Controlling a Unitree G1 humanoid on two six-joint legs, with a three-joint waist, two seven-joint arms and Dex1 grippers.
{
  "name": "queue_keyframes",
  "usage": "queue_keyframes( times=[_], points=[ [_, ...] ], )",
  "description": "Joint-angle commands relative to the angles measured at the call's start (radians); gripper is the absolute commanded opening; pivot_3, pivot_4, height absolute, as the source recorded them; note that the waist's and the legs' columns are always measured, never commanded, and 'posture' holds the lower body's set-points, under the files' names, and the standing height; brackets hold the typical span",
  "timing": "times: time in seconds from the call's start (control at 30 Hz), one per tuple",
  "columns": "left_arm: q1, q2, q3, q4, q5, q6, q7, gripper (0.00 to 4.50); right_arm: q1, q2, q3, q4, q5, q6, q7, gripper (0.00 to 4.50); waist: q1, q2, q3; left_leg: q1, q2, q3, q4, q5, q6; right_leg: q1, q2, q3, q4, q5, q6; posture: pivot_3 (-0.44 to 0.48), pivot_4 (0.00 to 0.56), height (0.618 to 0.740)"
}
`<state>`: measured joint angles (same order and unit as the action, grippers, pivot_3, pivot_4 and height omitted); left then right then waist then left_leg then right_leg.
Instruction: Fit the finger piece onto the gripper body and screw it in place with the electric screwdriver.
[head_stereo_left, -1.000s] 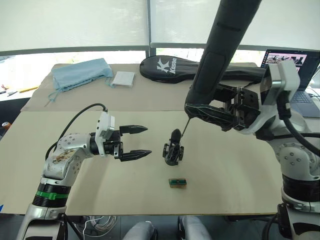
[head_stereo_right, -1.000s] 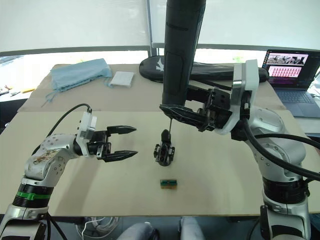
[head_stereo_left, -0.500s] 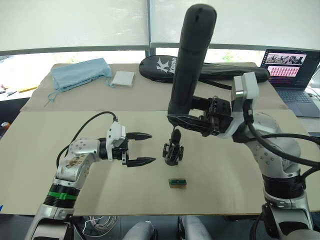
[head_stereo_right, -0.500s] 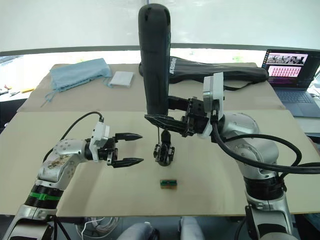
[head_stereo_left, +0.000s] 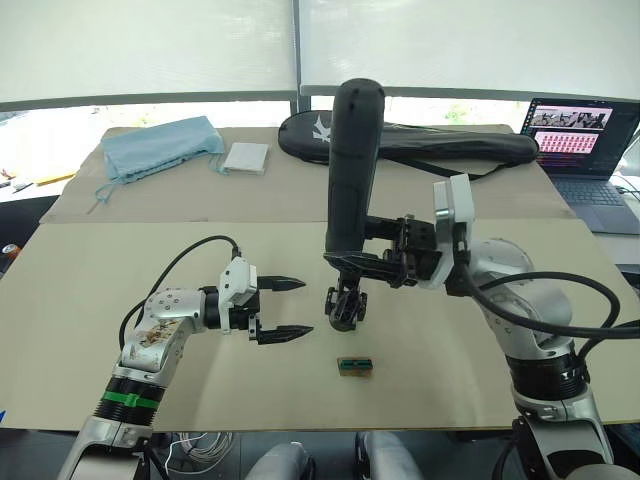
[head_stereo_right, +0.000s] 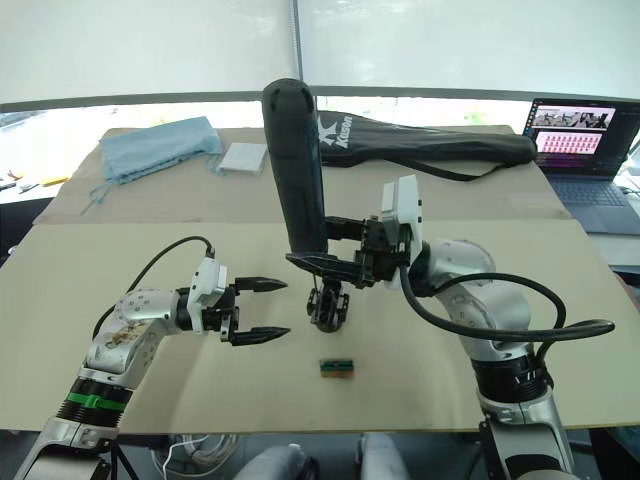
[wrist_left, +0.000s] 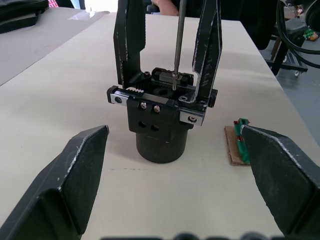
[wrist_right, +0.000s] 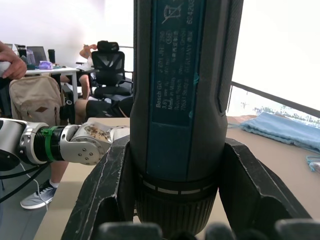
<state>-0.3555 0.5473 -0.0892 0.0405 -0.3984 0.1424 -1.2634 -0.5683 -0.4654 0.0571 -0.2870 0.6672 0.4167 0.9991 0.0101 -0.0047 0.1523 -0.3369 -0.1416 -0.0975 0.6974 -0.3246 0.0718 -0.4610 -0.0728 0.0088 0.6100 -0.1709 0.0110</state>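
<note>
Since one second ago, the electric screwdriver (head_stereo_left: 352, 170) has swung from a steep lean toward the right side to nearly upright, and its thin metal bit (wrist_left: 176, 45) now comes down onto the top of the gripper body (wrist_left: 160, 120). Over the same interval the left pincer (head_stereo_left: 290, 308) has drawn closer to the gripper body from its left.

Gripper body: stands upright on its round base near the middle of the counter (head_stereo_left: 470, 370), two black pointed fingers rising from its block, the bit between them. A separate finger piece cannot be told apart.

Electric screwdriver: clamped near its lower end by the right pincer (head_stereo_left: 365, 262), whose fingers (wrist_right: 107, 190) close on either side of the barrel.

Left pincer: spread wide and empty, just beside the gripper body without touching it.

Small green-and-brown box (head_stereo_left: 355, 365): lies flat on the counter near the gripper body, toward the robot.

Far counter: black racket bag (head_stereo_left: 440, 143), light blue cloth (head_stereo_left: 160, 145), white pad (head_stereo_left: 246, 157). A laptop (head_stereo_left: 585, 150) stands at the far right.
</note>
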Motion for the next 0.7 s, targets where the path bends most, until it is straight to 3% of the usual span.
queue_keyframes(
  times=[0.03,0.7],
  points=[
    [-0.001,0.002,0.011,0.000,-0.004,-0.020,-0.002,4.50,-0.001,0.008,-0.020,-0.020,0.002,-0.045,0.017,1.92,0.000,0.000,0.000,0.000,0.000,0.000,0.000,0.000,0.000,0.000,0.000,0.000,0.000,0.000,0.000,0.000,0.150,0.740],
    [0.013,-0.018,0.001,-0.008,0.001,-0.022,0.014,4.50,-0.012,0.030,-0.062,-0.042,0.021,-0.039,0.015,1.92,0.000,0.000,0.000,0.000,0.000,0.000,0.000,0.000,0.000,0.000,0.000,0.000,0.000,0.000,0.000,0.000,0.150,0.740]
  ],
)
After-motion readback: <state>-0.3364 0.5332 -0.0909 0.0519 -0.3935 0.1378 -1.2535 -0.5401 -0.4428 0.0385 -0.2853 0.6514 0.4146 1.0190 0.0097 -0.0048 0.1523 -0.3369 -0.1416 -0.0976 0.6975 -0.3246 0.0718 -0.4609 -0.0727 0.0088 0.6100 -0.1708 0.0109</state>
